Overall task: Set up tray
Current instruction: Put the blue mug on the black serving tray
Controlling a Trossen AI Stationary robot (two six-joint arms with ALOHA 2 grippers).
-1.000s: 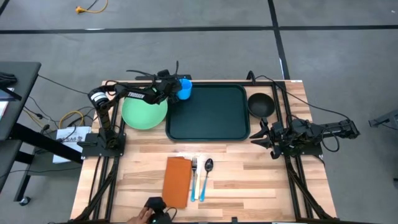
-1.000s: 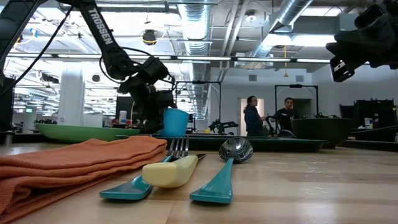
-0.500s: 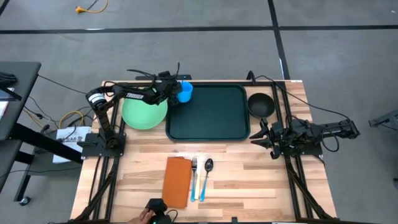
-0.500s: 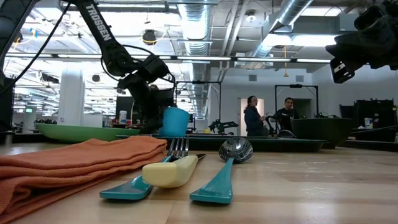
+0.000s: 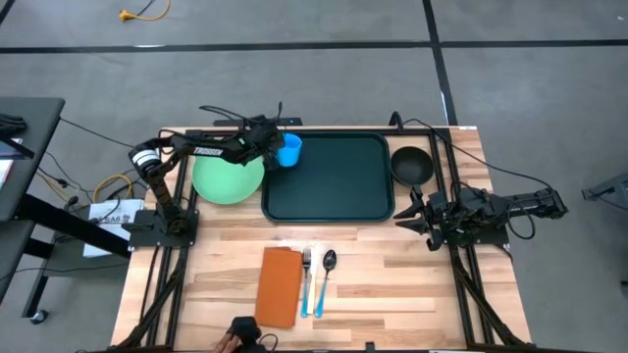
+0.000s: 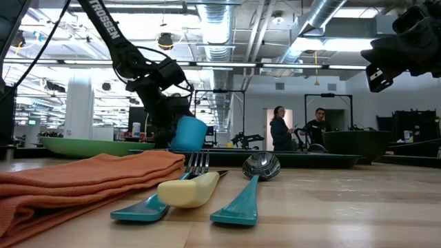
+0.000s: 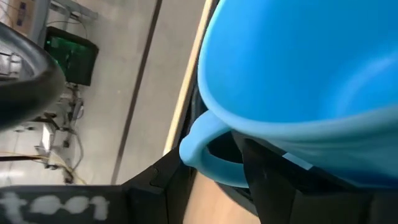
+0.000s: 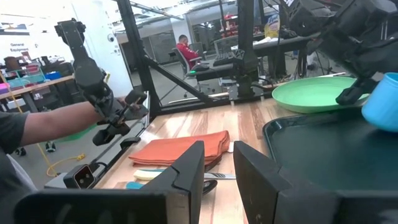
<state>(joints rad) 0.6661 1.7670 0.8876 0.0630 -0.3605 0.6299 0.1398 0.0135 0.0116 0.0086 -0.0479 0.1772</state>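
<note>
your left gripper (image 5: 274, 149) is clamped on the blue cup (image 5: 288, 149), tilted over the tray's (image 5: 329, 186) 10 o'clock corner. right gripper (image 5: 416, 214), fingers apart, waits at 3 o'clock. arm reads "trossen".

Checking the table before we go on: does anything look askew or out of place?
The blue cup leans to one side in the left tool, over the far-left corner of the tray. Nothing looks spilled; the plate, napkin and cutlery lie tidy.
</note>
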